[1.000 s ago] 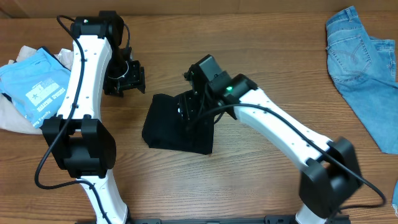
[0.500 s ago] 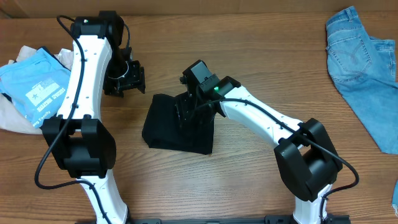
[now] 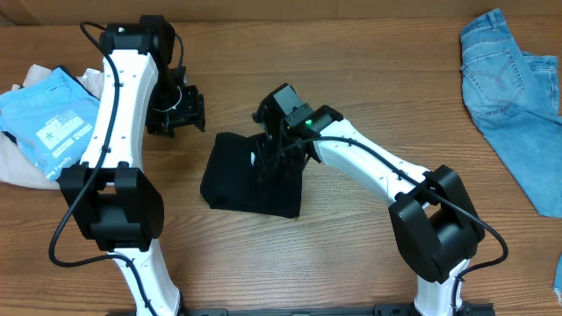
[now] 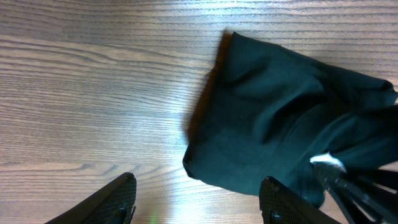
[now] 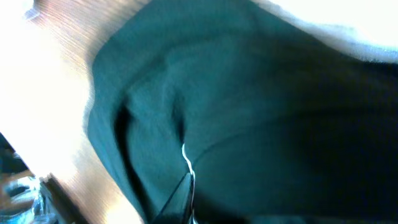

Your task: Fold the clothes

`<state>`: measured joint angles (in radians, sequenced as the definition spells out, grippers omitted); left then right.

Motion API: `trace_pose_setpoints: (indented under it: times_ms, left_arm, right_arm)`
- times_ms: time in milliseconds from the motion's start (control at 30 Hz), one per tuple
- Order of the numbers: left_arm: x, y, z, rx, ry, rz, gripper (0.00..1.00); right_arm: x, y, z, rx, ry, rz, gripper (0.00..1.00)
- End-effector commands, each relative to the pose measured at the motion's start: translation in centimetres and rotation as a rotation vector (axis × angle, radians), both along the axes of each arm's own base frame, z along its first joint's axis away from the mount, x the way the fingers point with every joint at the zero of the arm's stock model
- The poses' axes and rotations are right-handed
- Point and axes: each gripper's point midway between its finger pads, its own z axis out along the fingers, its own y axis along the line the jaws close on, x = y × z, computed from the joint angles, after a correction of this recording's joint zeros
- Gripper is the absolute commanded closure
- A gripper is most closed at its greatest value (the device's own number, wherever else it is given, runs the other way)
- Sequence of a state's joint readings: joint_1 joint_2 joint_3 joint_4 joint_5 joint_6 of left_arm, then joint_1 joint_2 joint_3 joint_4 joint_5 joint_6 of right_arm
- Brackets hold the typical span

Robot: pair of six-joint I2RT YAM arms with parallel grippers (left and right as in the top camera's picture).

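The shirt (image 3: 237, 184) lies folded at centre, the right gripper (image 3: 268, 160) down on its far edge — grip hidden, I cannot tell — the left gripper (image 3: 180, 112) wide open, empty, far-left; a snagged layer could drag the fold undone.

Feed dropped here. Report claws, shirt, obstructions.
Left claw open, empty. Right claw down on black T-shirt, grip unclear. Jeans, blue garment off to the sides, nothing blocking.

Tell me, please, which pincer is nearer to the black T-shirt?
Right. The right pincer is directly over the black T-shirt; the left pincer hangs apart from it, over the table.
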<state>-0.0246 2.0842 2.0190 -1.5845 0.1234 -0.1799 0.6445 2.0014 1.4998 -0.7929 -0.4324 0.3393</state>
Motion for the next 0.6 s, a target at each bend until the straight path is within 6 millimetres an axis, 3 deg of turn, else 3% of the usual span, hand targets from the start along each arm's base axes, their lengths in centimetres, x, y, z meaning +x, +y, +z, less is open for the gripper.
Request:
trace_pose_setpoints:
  times_ms: [0,133,367,400,467,567]
  left_arm:
    - [0.1,-0.2,-0.2,-0.009,0.005,-0.022,0.33]
    - [0.2,-0.2,-0.2,-0.009,0.002,-0.021,0.33]
    - [0.1,-0.8,-0.1,-0.042,0.008,-0.021,0.33]
    - [0.1,-1.1,-0.1,-0.055,0.008,-0.028,0.34]
    - [0.0,-1.6,0.0,-0.078,0.005,-0.05,0.34]
    - [0.0,-2.6,0.0,-0.09,-0.001,-0.094,0.34]
  right_arm:
    - [0.5,-3.6,-0.8,-0.105,0.08,-0.138,0.94]
    - [0.4,-9.5,-1.7,-0.29,0.15,-0.266,0.94]
    - [0.1,-11.3,-3.4,-0.339,0.191,-0.236,0.93]
    - [0.2,-11.6,-3.8,-0.36,0.186,-0.239,0.89]
    - [0.4,-12.5,-4.4,-0.411,0.17,-0.247,0.72]
    - [0.9,-14.0,-5.4,-0.497,0.143,-0.263,0.72]
